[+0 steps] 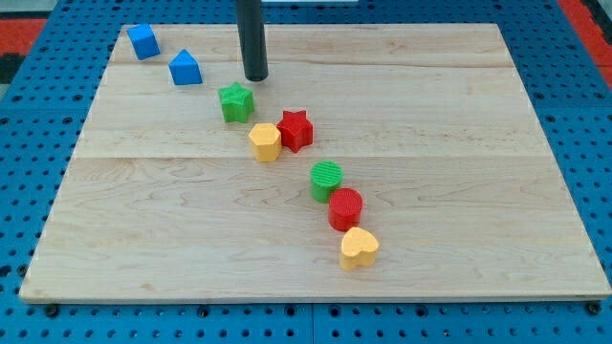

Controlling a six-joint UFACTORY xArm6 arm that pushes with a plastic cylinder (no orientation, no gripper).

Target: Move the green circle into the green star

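Two blue blocks (pixel 143 41) (pixel 185 68) sat top-left on the pale wooden table (pixel 459 191). My tip (pixel 255 77), a bare rod with no claw to open or close, stood just above the green star (pixel 235 101). The ribbed green circle (pixel 326 180) lay well down-right of it, touching the red cylinder (pixel 345 208), beyond the yellow block (pixel 265 141) and red star (pixel 295 130).

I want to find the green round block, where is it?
The green circle sits just right of the board's middle in the camera view, touching the red circle below it, and down-right of the yellow block and red star.
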